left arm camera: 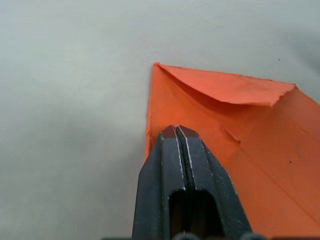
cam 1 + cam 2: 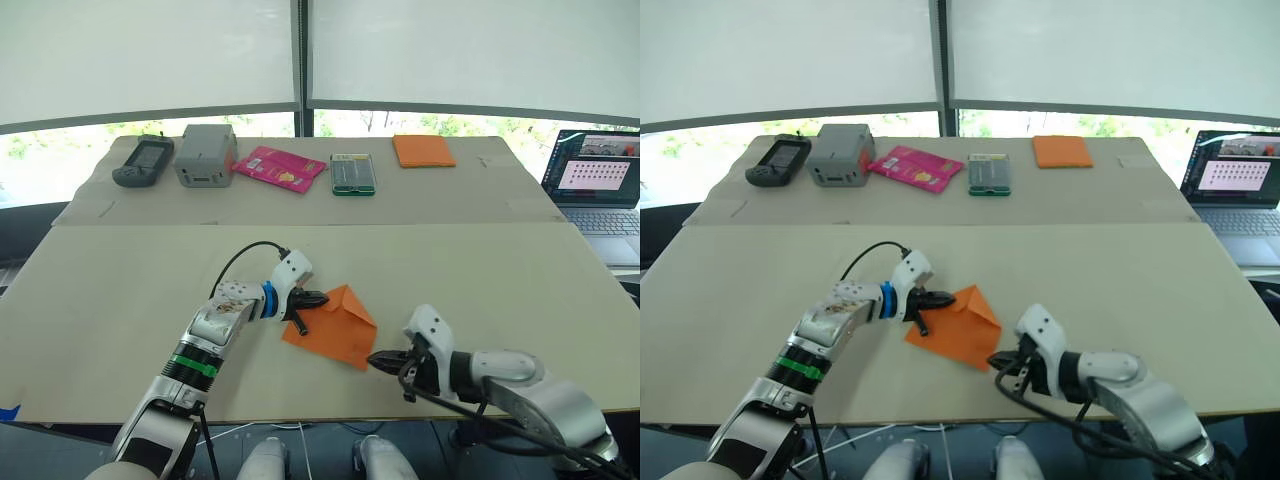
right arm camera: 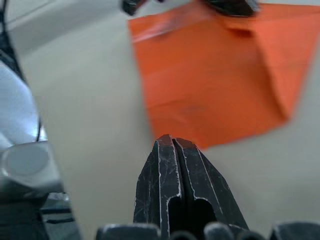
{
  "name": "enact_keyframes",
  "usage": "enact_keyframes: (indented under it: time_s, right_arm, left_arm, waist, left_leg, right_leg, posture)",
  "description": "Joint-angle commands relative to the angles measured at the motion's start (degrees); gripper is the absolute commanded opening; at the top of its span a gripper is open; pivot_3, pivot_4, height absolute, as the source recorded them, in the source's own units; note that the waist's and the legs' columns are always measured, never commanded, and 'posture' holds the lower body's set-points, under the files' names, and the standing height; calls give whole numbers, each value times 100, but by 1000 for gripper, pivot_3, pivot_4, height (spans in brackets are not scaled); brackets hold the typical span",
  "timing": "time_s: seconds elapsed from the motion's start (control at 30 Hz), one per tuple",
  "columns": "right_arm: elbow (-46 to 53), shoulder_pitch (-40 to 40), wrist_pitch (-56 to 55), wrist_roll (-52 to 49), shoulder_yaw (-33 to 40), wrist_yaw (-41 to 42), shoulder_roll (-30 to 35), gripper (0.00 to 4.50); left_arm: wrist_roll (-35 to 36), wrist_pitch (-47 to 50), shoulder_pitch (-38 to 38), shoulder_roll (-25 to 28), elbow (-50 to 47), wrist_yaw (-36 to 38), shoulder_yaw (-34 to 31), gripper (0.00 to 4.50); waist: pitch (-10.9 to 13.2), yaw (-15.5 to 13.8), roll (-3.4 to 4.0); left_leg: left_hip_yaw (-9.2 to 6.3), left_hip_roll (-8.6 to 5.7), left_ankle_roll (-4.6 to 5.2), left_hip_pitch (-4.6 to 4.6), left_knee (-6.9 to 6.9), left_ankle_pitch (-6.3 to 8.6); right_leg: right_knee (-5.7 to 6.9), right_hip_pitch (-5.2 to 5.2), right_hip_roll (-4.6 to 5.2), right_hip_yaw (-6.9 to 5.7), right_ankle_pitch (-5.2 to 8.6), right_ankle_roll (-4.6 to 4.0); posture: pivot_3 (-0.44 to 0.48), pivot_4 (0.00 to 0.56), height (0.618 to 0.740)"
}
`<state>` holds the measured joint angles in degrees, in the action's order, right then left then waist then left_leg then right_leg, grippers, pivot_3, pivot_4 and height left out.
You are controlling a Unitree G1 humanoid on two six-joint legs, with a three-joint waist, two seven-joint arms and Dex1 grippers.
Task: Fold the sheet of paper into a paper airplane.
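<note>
1. While the sheet of paper (image 2: pixel 333 328) lies flat on the near table (image 2: pixel 120 290), between our two arms, we judge the folding to be at an early stage: two corners are folded in toward the middle, forming a point at the far end.
2. Our left gripper (image 2: pixel 312 299) rests on the sheet's left edge with both fingers pressed together; its wrist view shows them closed with the tips pressing down on the paper, not pinching it.
3. Our right gripper (image 2: pixel 379 359) sits at the sheet's near right corner, just off the edge, fingers likewise closed and holding nothing.
4. Left arm reaches forward and inward, forearm low over the table. Right arm comes in from the right side, wrist bent toward the paper.
5. As we read it, the left tip acts as a hold-down while the right prepares to lift or push the near corner.
6. The next move calls for getting a fingertip under that thin edge without sliding the sheet, then folding toward the centre crease.
7. An orange pad (image 2: pixel 423 150) and a pink packet (image 2: pixel 279 168) sit well apart on the far table.
</note>
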<state>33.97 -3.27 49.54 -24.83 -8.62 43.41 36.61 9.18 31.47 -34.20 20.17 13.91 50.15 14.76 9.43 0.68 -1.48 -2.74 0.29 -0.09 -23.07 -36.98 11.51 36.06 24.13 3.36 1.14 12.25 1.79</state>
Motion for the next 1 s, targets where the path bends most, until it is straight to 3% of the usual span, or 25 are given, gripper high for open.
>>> enact_keyframes:
  time_s: [0.03, 0.33, 0.43, 0.8, 1.0]
  right_arm:
    - [259, -96, -24, -42, -54, -103, 2, 948]
    - [303, -116, 669, -577, -439, -360, -438, 4035]
    - [276, -120, 694, -638, -415, -435, -528, 4035]
    - [-103, -169, 570, -242, -393, -933, -397, 125]
    - [-383, -340, 407, -27, -362, -1026, -302, 53]
  left_arm:
    - [-47, 39, 24, 9, -38, 37, 65, 0]
    - [-140, -89, -129, -101, 157, 148, 229, 0]
    - [-151, -92, -203, -140, 192, 183, 255, 0]
    - [-180, -160, -306, -155, 339, 213, 243, 0]
    - [-207, -240, -528, -238, 570, 174, 176, 0]
  waist:
    - [0, 0, 0]
    - [0, -8, 0]
    - [0, -9, 0]
    - [0, -3, 0]
    - [0, -7, 0]
  left_leg:
    - [0, 0, 0, 0, 0, 0]
    - [-3, 0, 0, -1, -1, 0]
    - [-2, -3, 0, -3, -3, 0]
    - [-2, -2, 0, -2, -3, 0]
    - [-2, -3, 0, -1, -6, 0]
  right_leg:
    - [0, 0, 0, 0, 0, 0]
    - [1, 0, 0, -2, 0, 0]
    - [0, 0, 2, -1, 0, 0]
    - [1, 1, 1, -1, 0, 0]
    - [1, -3, 1, -2, -2, 3]
  posture:
    - [0, 150, 740]
    - [0, 150, 740]
    - [0, 150, 740]
    - [0, 150, 740]
    - [0, 150, 740]
